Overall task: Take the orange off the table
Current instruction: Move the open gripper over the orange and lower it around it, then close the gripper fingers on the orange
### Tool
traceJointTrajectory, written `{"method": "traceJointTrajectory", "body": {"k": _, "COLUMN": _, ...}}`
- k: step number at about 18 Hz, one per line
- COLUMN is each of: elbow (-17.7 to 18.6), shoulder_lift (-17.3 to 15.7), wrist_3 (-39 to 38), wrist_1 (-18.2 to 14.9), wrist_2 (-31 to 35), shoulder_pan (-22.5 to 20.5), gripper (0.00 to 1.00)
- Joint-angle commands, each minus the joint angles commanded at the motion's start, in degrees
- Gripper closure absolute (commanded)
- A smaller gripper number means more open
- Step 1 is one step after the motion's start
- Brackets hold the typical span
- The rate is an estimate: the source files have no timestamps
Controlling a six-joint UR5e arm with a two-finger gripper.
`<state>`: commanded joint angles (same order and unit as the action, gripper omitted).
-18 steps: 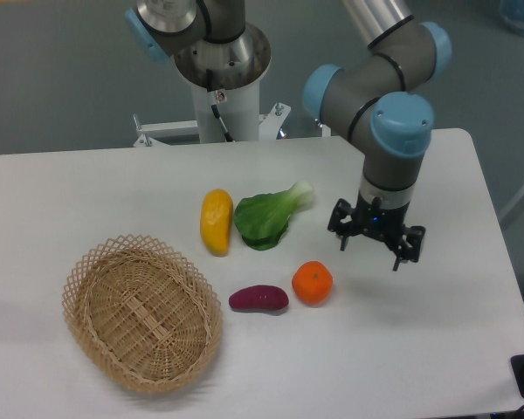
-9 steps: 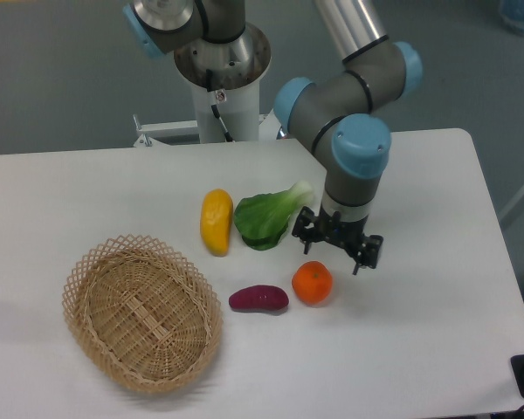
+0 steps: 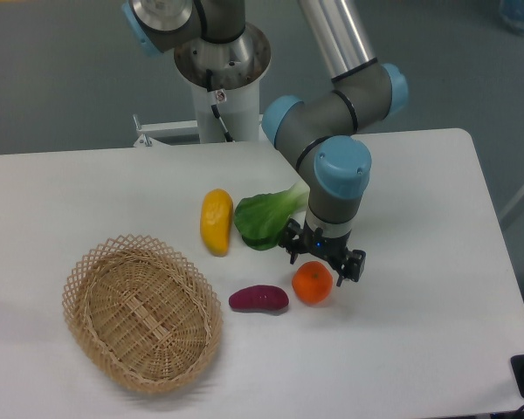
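Observation:
The orange is a small round bright-orange fruit lying on the white table, right of centre. My gripper hangs directly above it, its fingers spread open on either side of the orange's upper part, one finger at the left and one at the right. The gripper is open and holds nothing. The wrist does not hide the orange's top edge.
A purple sweet potato lies just left of the orange. A green leafy vegetable and an elongated yellow fruit lie behind. A wicker basket stands at the front left. The robot base is at the back.
The gripper has moved left and down from the right side of the table to just above the orange. It stayed open. The objects have not moved.

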<state>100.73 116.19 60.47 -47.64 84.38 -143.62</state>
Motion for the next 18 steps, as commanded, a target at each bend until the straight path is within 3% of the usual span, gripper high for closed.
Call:
{"method": "traceJointTrajectory", "body": {"k": 5, "elbow": 0.3, "shoulder_lift": 1.1, "wrist_3": -0.1, "wrist_1": -0.1, "wrist_2": 0.2, "shoulder_pan": 0.1, "gripper": 0.00}}
{"method": "traceJointTrajectory", "body": {"k": 8, "elbow": 0.6, "shoulder_lift": 2.1, "wrist_3": -0.3, "wrist_1": 0.1, "wrist_2": 4.2, "shoulder_pan": 1.5, "gripper": 0.03}}
{"method": "traceJointTrajectory", "body": {"k": 10, "elbow": 0.6, "shoulder_lift": 2.2, "wrist_3": -0.2, "wrist_1": 0.1, "wrist_2": 4.8, "shoulder_pan": 1.7, "gripper": 0.19}}
{"method": "traceJointTrajectory", "body": {"k": 11, "elbow": 0.5, "shoulder_lift": 2.2, "wrist_3": -0.2, "wrist_1": 0.1, "wrist_2": 4.8, "shoulder_pan": 1.7, "gripper": 0.51}}
{"method": "traceJointTrajectory", "body": {"k": 12, "elbow": 0.4, "shoulder_lift": 2.2, "wrist_3": -0.3, "wrist_1": 0.1, "wrist_2": 4.8, "shoulder_pan": 1.7, "gripper": 0.61}}
{"method": "traceJointTrajectory", "body": {"k": 18, "elbow": -2.5, "shoulder_lift": 0.9, "wrist_3": -0.1, "wrist_1": -1.7, "wrist_2": 5.0, "shoulder_pan": 1.5, "gripper": 0.64}}
